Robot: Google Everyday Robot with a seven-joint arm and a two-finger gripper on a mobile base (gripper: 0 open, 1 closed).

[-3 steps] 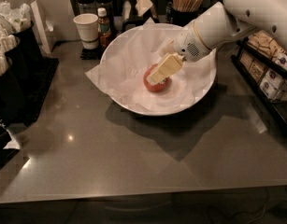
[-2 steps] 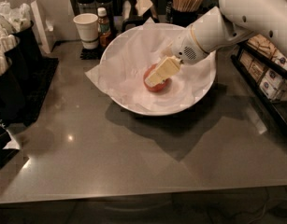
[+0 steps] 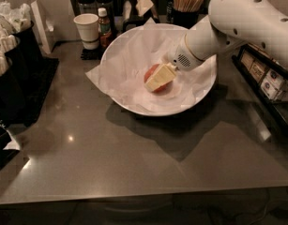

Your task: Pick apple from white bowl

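one white bowl (image 3: 158, 112) on the worktop (image 3: 134, 168), lined with crinkled paper (image 3: 119, 74), holds one apple (image 3: 151, 72); the one tool (image 3: 155, 80) lies across the apple inside the bowl, apart or clamped i cannot tell. one paper cup (image 3: 86, 30) and one small bottle (image 3: 104, 26) stand behind the bowl.

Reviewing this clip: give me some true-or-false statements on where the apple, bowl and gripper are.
1. The apple lies inside the bowl. True.
2. The gripper hangs over bare counter, outside the bowl. False: it is down inside the bowl, right at the apple.
3. A paper cup stands behind the bowl, toward the picture's left. True.
4. The bowl is unlined. False: crinkled white paper lines it and spills over its rim.
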